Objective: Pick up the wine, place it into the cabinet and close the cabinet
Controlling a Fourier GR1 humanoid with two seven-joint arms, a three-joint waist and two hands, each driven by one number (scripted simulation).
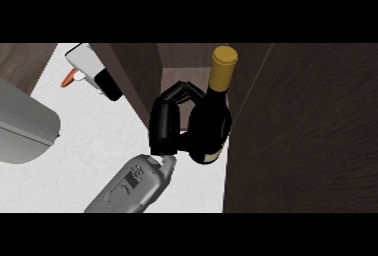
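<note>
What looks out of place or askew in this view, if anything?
Nothing is spilled or damaged. The wine bottle is held by the robot hand at the open cabinet, its gold-capped neck pointing inward. A knife block on the counter stands normally.

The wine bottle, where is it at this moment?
In the head view the wine bottle sits just right of centre, held by a hand at the cabinet opening, its gold-capped neck pointing inside between the dark wooden walls.

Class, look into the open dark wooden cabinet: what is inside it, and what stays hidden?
At the opening of the dark wooden cabinet is a black wine bottle with a gold foil neck, held by the black robot hand. The bottle covers the compartment's back and part of the fingers.
</note>
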